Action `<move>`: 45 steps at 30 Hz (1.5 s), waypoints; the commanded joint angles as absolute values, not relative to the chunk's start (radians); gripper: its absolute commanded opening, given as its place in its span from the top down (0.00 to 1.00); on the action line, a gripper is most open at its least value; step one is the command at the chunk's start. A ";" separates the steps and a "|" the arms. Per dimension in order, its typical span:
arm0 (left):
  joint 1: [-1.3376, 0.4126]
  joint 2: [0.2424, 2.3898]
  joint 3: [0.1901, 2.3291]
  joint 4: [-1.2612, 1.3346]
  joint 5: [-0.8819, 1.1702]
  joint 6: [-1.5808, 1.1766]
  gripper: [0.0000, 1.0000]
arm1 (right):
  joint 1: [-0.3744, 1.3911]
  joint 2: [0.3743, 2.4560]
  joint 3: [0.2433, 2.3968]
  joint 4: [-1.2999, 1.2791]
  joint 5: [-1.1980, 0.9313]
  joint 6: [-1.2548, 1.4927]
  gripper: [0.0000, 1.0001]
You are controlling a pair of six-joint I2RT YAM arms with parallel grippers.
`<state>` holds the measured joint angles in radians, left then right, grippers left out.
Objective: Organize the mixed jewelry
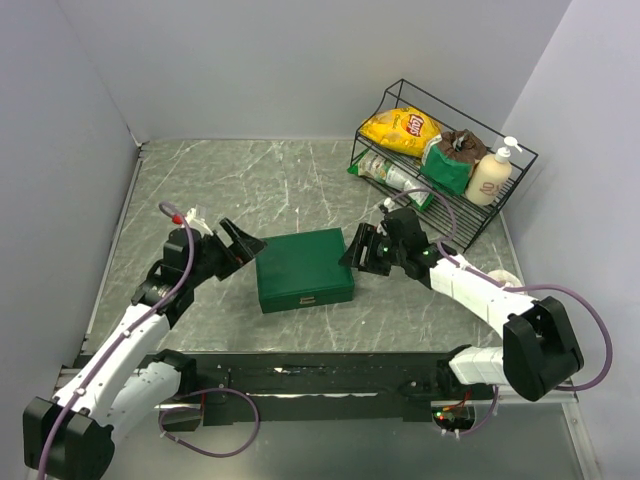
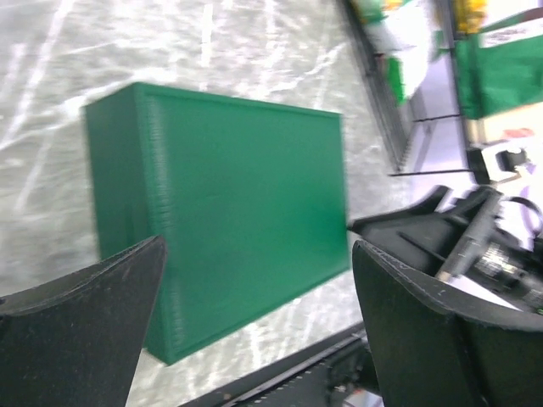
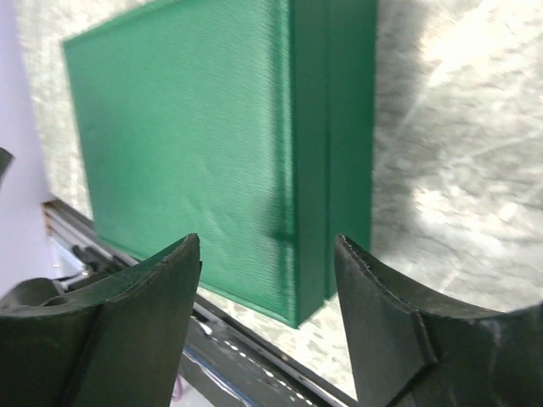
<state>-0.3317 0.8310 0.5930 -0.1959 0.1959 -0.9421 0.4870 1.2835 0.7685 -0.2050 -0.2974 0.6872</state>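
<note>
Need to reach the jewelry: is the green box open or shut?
Shut. The green box lies flat, lid down on its base; no compartments show.

the green box (image 1: 303,268) is showing a matt, finely ribbed skin (cloth or textured plastic, hard to tell). the table (image 1: 200,190) is looking like smooth grey stone with white veins, giving off a soft sheen. the black fingers (image 3: 127,314) are appearing as matt, faintly grainy plastic. the yellow chip bag (image 1: 400,128) is shining glossy.
</note>
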 commanded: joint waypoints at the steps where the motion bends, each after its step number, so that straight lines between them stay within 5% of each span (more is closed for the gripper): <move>1: -0.336 0.844 0.640 -0.253 0.124 -0.870 0.03 | 0.495 1.285 0.836 -0.284 -0.255 0.605 0.26; 10: -0.336 0.910 0.641 -0.252 0.087 -0.804 0.04 | 0.494 1.379 0.914 -0.354 -0.295 0.496 0.12; 35: -0.399 1.031 0.514 -0.160 0.167 -0.758 0.01 | 0.494 1.437 0.874 -0.311 -0.288 0.543 0.13; 45: -0.428 1.080 0.499 -0.172 0.121 -0.761 0.13 | 0.494 1.419 0.825 -0.304 -0.241 0.561 0.15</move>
